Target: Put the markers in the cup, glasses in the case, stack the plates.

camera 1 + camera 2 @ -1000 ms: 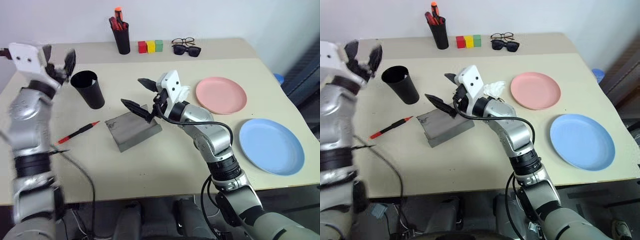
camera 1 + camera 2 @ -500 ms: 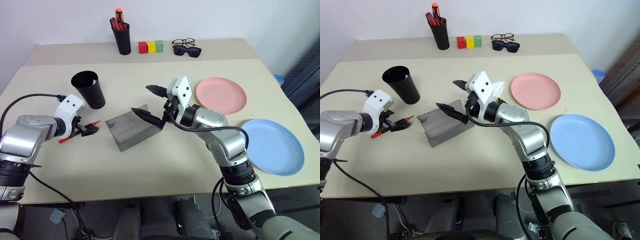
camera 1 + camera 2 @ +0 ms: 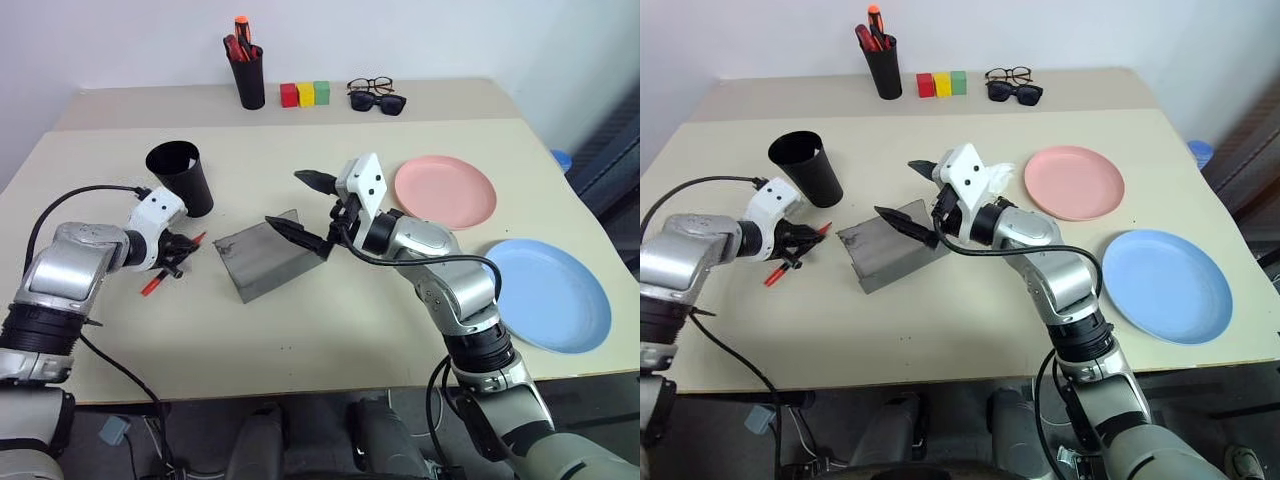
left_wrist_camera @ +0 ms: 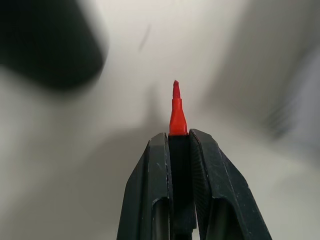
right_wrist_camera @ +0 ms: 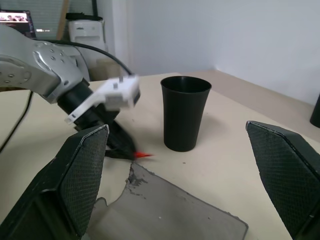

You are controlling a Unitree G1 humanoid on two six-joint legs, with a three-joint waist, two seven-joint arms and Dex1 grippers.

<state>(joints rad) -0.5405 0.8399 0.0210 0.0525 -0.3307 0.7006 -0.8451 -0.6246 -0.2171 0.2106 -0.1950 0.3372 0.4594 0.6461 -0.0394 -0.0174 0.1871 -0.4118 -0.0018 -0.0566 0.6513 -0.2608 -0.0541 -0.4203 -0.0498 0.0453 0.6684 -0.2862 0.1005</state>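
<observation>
The red marker (image 3: pixel 170 264), a slim plastic pen with a pointed red tip, is pinched between the two ribbed black fingers of the left gripper (image 3: pixel 183 251). It lies low over the tabletop (image 3: pixel 330 330) toward its left edge, and its free end slants down to the surface. In the left wrist view the fingers are pressed tight on the barrel, with only the tapered tip showing past them.

Just behind it stands the cup (image 3: pixel 180 178), a matte black tapered tumbler, upright with its wide mouth open. To the right of the marker, near the middle of the tabletop, lies the case (image 3: pixel 265 260), a raised grey wedge with a smooth, leather-like face.

Above the case's far edge hangs the right gripper (image 3: pixel 306 208), its two black fingers spread wide apart and holding nothing. Their inner pads (image 5: pixel 85 175) have a fine cross-hatched grip.

Toward the right edge sit the two round, smooth plastic plates, apart from each other: the salmon pink plate (image 3: pixel 445 191) farther back, the light blue plate (image 3: pixel 545 293) nearer the front right corner.

Along the back edge rest the thin wire-rimmed glasses (image 3: pixel 368 84), touching the black sunglasses (image 3: pixel 378 101) in front of them. Beside those is a row of small blocks (image 3: pixel 305 94) in red, yellow and green, then a slim black pot of red and orange pens (image 3: pixel 245 68).
</observation>
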